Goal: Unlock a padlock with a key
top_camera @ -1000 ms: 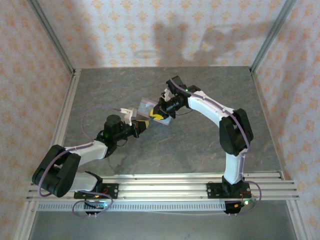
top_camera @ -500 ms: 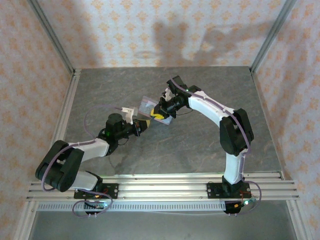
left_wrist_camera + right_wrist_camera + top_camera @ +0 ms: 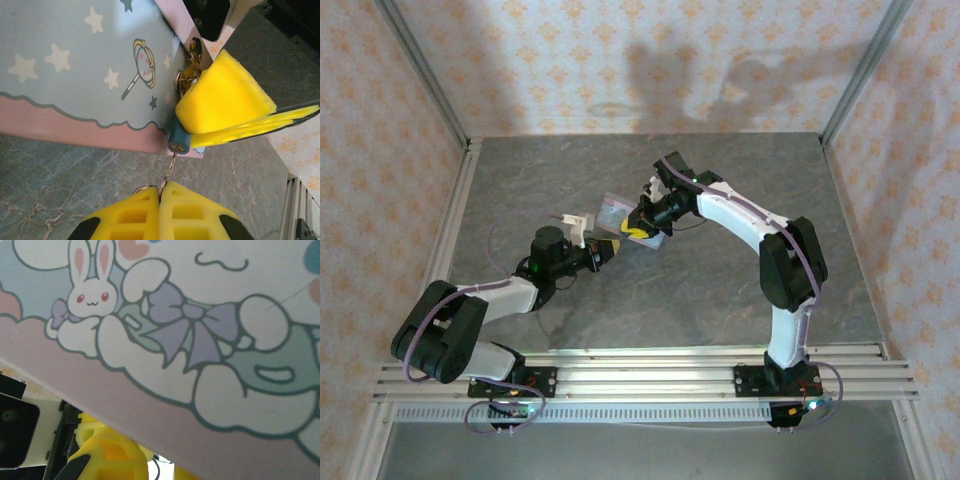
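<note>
Above the middle of the table (image 3: 720, 290) is held the light-blue tin (image 3: 75, 75); its inside is hidden. At its corner, the right gripper (image 3: 638, 232) pinches the small bluish padlock (image 3: 178, 141) between nearly closed yellow pads (image 3: 225, 100). The left gripper (image 3: 160, 192) is fully closed on the thin brass key (image 3: 170, 167). The key's long axis runs straight from those fingertips to the padlock's round end face, tip touching it.

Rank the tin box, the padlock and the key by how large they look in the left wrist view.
1. tin box: largest by far.
2. padlock: small and partly hidden.
3. key: thin. Only part shows, so last place is unsure.
</note>
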Robot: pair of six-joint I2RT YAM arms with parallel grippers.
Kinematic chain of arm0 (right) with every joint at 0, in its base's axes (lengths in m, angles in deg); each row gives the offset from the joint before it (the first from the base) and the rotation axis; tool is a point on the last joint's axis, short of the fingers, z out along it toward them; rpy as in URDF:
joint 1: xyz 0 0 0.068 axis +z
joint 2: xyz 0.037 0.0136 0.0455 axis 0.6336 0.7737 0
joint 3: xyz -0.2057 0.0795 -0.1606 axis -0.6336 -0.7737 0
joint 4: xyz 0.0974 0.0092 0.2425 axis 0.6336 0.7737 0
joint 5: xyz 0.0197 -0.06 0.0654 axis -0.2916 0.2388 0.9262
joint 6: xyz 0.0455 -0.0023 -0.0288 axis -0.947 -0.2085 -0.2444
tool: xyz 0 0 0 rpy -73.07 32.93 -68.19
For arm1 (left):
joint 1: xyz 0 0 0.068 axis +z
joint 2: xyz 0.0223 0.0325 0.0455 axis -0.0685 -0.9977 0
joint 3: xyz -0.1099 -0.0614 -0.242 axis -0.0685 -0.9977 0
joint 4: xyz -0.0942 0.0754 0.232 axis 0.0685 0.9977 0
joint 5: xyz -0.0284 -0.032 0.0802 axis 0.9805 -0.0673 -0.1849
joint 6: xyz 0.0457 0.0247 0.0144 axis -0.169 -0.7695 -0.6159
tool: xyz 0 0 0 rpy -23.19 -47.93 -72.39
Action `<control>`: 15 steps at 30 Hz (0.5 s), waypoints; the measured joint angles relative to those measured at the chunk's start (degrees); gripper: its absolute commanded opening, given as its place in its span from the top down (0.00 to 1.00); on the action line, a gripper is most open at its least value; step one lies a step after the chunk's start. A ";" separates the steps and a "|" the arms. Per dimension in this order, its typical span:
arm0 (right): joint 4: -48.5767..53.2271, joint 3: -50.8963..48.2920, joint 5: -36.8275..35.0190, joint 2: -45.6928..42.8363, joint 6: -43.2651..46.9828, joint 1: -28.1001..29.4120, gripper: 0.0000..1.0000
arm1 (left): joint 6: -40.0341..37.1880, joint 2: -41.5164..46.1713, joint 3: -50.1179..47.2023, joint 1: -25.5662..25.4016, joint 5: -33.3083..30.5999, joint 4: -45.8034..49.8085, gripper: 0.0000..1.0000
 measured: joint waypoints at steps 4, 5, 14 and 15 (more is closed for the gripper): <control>-0.04 0.00 0.63 0.00 -0.02 -0.22 1.00 | 0.68 -0.13 0.00 0.00 0.00 -0.76 1.00; -0.07 0.00 0.72 0.00 -0.04 -0.31 1.00 | 0.92 -0.31 0.00 0.00 0.00 -1.18 1.00; -1.79 -0.22 0.83 0.00 -1.60 -0.68 1.00 | 4.83 -1.62 0.00 0.00 -0.04 -4.22 1.00; -2.14 -0.37 0.85 0.00 -1.97 -0.68 1.00 | 5.16 -1.62 0.00 -0.02 -0.11 -4.22 1.00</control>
